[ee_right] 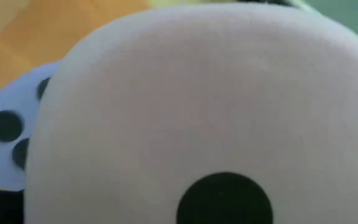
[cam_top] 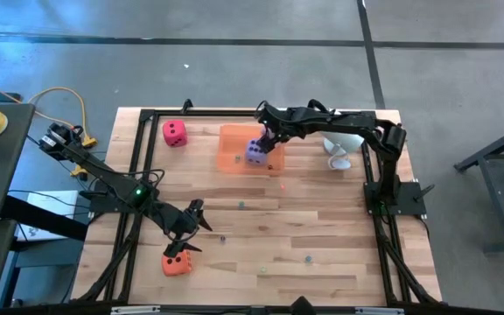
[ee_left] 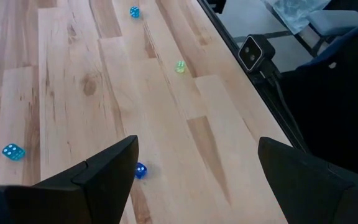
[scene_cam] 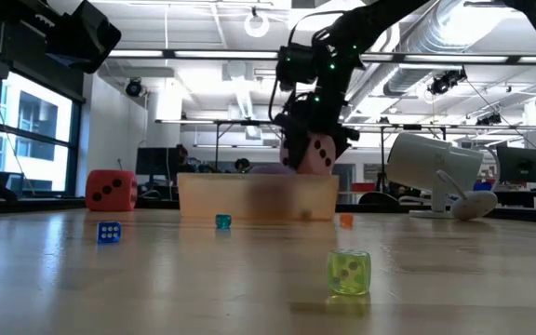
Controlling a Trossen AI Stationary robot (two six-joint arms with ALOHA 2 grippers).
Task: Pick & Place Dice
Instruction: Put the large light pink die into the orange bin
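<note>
Above the orange tray, right gripper clamped on light pink die.

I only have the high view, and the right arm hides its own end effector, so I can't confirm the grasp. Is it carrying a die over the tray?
Observer: Yes. The low view shows the right end effector gripping the light pink die just above the rim of the orange tray.
Operator: What are the specks on the wood?
Observer: Small translucent dice, for instance a small green die and a small blue die.
Operator: Is the left arm holding anything?
Observer: No. Its wrist view shows the left end effector open, with only tabletop between the fingers.
</note>
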